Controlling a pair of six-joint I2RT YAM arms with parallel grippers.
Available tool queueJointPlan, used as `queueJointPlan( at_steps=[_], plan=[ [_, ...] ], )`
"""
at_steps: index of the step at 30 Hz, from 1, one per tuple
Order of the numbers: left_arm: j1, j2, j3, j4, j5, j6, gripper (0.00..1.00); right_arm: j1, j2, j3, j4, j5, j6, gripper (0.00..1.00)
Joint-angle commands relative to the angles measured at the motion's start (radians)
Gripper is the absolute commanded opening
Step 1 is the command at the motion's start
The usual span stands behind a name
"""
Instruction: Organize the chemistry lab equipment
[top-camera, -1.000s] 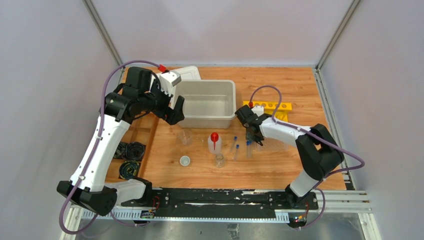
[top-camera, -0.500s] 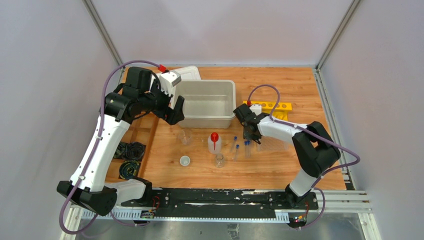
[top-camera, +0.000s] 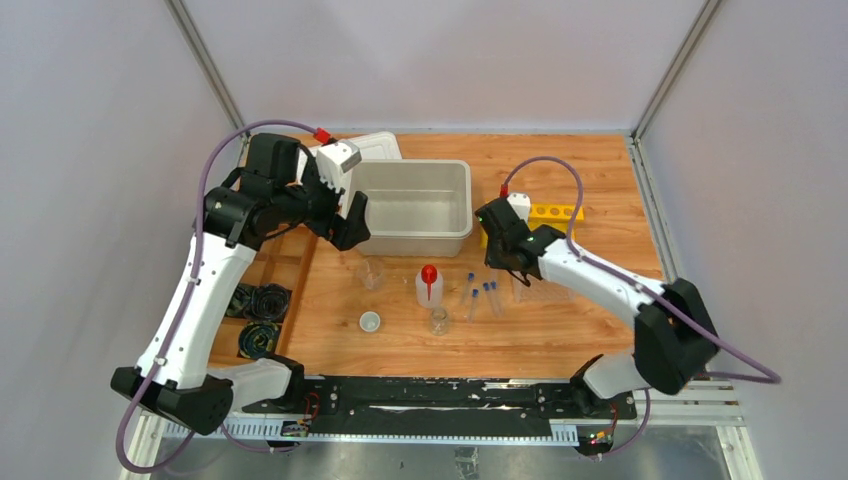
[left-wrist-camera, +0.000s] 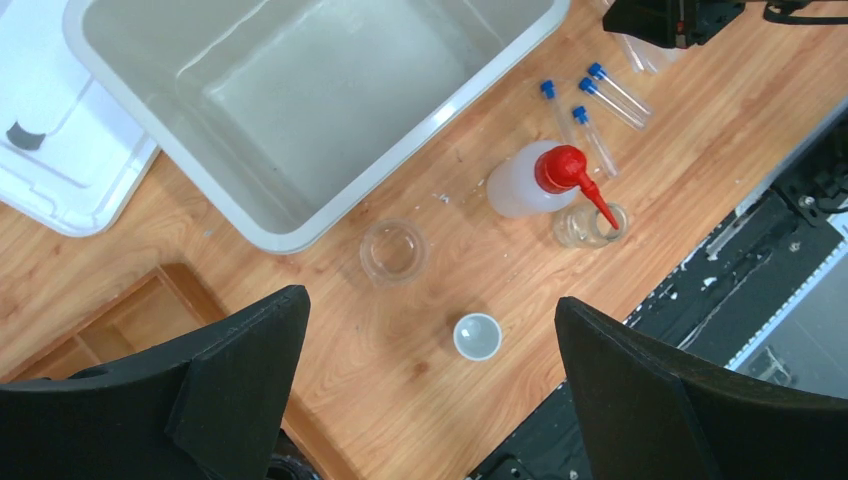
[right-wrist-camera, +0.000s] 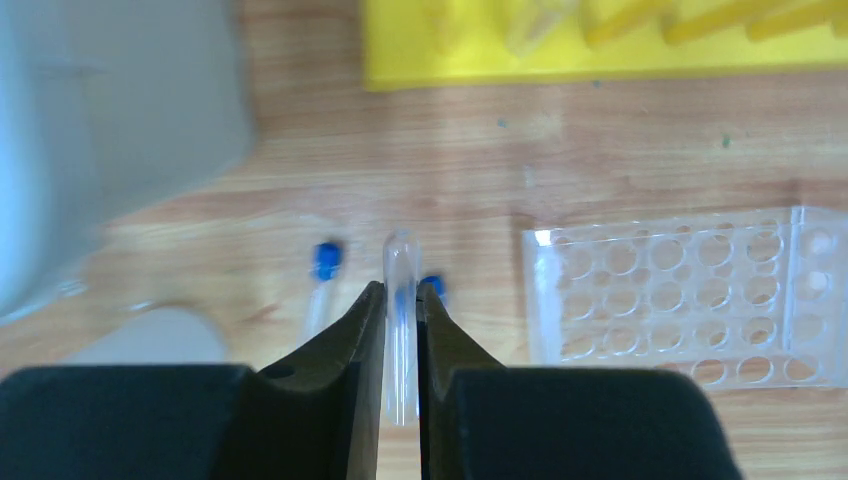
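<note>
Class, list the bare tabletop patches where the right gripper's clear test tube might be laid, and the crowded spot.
Free: wooden tabletop behind the yellow tube rack; its near strip right of small glass flask. Crowded: around the white red-nozzled squeeze bottle and blue-capped tubes.

You have nothing to read in these views: no text, label, brand, number or sign shows legibly. The squeeze bottle (left-wrist-camera: 512, 188) has a plain white body, and the test tube (right-wrist-camera: 401, 262) pinched between the right fingers (right-wrist-camera: 345, 365) is too blurred for any marking to be made out.
</note>
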Motion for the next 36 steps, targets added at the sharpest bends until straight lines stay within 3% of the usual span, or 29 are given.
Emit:
queueJointPlan(
  at_steps=[1, 9, 19, 36],
  plan=[
    [0.000, -0.029, 0.038, -0.001, 0.082, 0.005, 1.00, 0.090, -0.165, 0.074, 0.005, -0.012, -0.015, 0.00],
    [0.000, -0.058, 0.060, 0.000, 0.186, 0.007, 1.00, 0.251, -0.299, 0.204, 0.206, -0.035, -0.061, 0.00],
    [0.000, -0.039, 0.083, 0.012, 0.309, -0.041, 0.99, 0.415, -0.193, 0.383, 0.427, -0.042, -0.087, 0.00],
    [0.003, -0.050, -0.008, 0.210, 0.450, -0.228, 0.69, 0.486, -0.144, 0.401, 0.605, -0.030, -0.010, 0.00]
  ],
)
